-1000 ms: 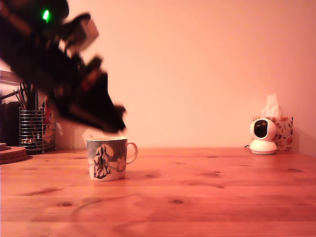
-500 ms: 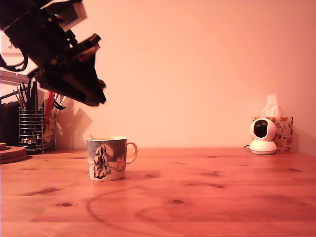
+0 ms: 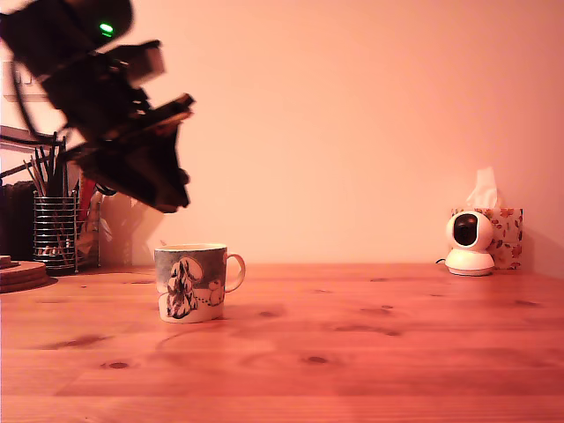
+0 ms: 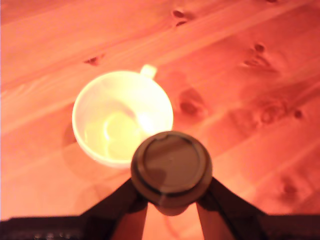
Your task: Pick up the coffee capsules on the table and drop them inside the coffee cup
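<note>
A dark capsule (image 4: 171, 169), seemingly brown, is held flat face up above the bench. The illustrated mug (image 3: 192, 282) stands upright below, its pale interior apparently empty.

Pincer (image 3: 172, 198) holding capsule (image 4: 171, 169) above cup (image 3: 191, 282) on table (image 3: 370, 352), camera (image 3: 469, 244) far exterior-view right

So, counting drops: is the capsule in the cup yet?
Not yet. The wrist view shows the dark brown capsule clamped in the gripper above the cup, beside its rim.
</note>
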{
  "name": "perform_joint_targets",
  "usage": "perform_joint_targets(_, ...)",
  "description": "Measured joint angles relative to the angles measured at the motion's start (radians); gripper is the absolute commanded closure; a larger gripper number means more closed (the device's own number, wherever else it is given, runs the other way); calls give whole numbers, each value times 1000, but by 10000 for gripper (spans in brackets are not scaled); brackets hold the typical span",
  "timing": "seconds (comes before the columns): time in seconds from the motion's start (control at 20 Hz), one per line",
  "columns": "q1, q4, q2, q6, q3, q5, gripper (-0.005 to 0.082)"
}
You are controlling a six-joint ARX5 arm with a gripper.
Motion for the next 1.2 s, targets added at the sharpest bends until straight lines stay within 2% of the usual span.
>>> perform_joint_targets(0.55,5,-152,102,-1,233,-16,655)
perform_joint_targets(1.2,39,-183,217,-1,293,-17,656)
